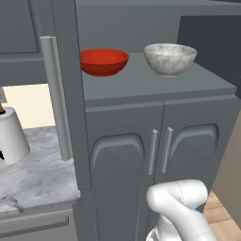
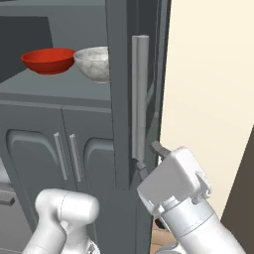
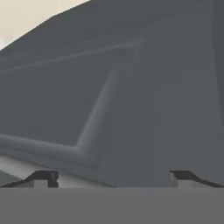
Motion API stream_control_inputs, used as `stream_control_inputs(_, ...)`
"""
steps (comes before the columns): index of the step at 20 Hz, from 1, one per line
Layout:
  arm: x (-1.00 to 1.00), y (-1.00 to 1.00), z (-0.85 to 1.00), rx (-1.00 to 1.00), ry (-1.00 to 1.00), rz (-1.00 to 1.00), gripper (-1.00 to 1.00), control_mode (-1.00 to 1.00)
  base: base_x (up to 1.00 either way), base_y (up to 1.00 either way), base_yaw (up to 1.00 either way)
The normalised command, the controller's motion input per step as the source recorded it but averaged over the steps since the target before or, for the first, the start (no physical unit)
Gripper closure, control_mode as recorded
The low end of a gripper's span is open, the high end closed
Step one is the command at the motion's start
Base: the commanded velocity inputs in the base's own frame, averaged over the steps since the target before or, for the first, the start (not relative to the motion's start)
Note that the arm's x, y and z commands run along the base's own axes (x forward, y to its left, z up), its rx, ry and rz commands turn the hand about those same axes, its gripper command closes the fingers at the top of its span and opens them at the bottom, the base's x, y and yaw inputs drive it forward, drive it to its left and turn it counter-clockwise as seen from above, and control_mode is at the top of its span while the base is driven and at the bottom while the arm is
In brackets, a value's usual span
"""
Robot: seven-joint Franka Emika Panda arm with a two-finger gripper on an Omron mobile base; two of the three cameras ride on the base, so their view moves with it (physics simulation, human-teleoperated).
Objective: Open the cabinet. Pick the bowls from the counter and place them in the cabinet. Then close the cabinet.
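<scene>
Both bowls already sit on the cabinet's grey shelf [image 1: 141,87]: red bowl [image 1: 103,61] toward its left, marbled bowl [image 1: 170,59] toward its right, apart, both apparently empty. The open right cabinet door [image 2: 119,99] looks stiff and hinged, likely light to swing; best taken by its long bar handle [image 2: 140,94]. Gripper [image 2: 149,158] spread wide, holding nothing, at the handle's lower end.

The white arm rises from the lower frame; its gripper [image 2: 148,158] sits mid-frame, tilted upward, jaws spread wide.
</scene>
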Motion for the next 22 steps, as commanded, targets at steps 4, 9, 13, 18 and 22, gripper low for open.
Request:
stream_control_inputs(4, 0.0, 0.6, 0.0, 0.0, -0.12, 0.13, -1.0, -1.0, 0.0, 0.0, 0.0)
stream_control_inputs(9, -0.04, 0.64, 0.23, -0.09, -0.12, 0.02, -1.0, -1.0, 0.0, 0.0, 0.0)
stream_control_inputs(13, 0.0, 0.38, 0.43, -0.15, -0.01, -0.06, -1.0, -1.0, 0.0, 0.0, 0.0)
stream_control_inputs(18, 0.0, 0.5, 0.19, -0.1, 0.02, -0.23, -1.0, -1.0, 0.0, 0.0, 0.0)
stream_control_inputs(22, 0.0, 0.81, 0.0, -0.1, 0.0, -0.34, -1.0, -1.0, 0.0, 0.0, 0.0)
